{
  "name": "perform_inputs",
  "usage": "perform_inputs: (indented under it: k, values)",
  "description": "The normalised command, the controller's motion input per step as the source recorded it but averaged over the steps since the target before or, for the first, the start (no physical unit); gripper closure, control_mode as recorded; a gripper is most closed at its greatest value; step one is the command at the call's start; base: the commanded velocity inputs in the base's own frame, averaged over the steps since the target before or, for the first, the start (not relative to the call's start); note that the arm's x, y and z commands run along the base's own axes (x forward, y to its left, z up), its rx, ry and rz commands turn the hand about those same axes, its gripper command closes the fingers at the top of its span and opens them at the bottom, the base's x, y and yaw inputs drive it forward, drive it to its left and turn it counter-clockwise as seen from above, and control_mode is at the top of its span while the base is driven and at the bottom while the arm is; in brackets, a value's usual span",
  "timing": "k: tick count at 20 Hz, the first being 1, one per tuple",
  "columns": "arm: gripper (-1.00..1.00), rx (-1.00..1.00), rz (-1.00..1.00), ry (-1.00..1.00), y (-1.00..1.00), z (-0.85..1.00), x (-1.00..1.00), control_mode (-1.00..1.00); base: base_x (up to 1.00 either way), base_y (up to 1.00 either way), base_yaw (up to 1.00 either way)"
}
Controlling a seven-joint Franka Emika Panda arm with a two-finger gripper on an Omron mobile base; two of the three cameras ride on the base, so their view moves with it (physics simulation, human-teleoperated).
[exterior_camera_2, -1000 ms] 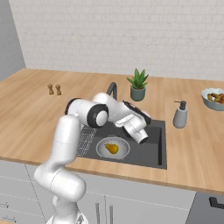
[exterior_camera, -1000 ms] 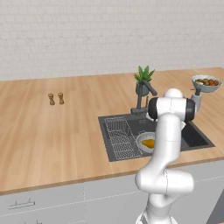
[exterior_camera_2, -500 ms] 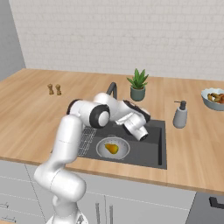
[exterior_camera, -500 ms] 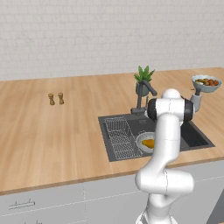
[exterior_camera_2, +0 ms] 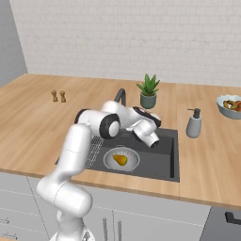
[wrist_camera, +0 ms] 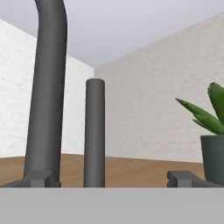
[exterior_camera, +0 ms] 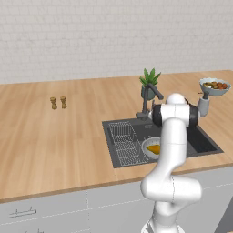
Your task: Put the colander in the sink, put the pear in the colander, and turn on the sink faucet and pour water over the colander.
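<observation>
Step in hand: turning on the sink faucet (exterior_camera_2: 120, 96); colander and pear look already placed, so the task seems mostly done.
Colander: the colander (exterior_camera_2: 122, 159) sits on the floor of the sink (exterior_camera_2: 164, 162), near its front, just right of the wire rack (exterior_camera: 123, 142).
Pear: the pear (exterior_camera_2: 120, 160) lies inside the colander, roughly at its middle.
Faucet: at the far rim of the sink, left of the potted plant (exterior_camera_2: 148, 92); in the hand view its curved spout (wrist_camera: 47, 92) and a straight upright lever (wrist_camera: 94, 131) stand side by side, very close to the camera.
End effector: the end effector (wrist_camera: 109, 179) has its fingers spread fully apart and grips nothing; it is aimed at the faucet from its right side, above counter level, with the lever standing between the two fingertips.
How to do it well: judged from here, ease forward until one finger meets the lever, then push sideways in one slow stroke.
Spout aim: the spout should end above the colander; whether it already does cannot be told.
Risk: brushing the plant on the right, or pushing the spout instead of the lever.
</observation>
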Motion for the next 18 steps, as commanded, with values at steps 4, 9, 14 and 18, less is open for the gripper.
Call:
perform_inputs:
  k: [4,9,14,18]
  values:
    - [-1.00,0.00,0.00,0.00,-0.01,-0.12,0.23,-1.00,0.00,0.00,0.00]
    - [-1.00,0.00,-0.01,0.01,0.00,-0.14,0.26,-1.00,0.00,0.00,0.00]
    - [-1.00,0.00,-0.02,0.06,0.00,-0.05,0.29,-1.00,0.00,0.00,0.00]
    - [-1.00,0.00,-0.02,0.10,0.00,0.00,0.13,-1.00,0.00,0.00,0.00]
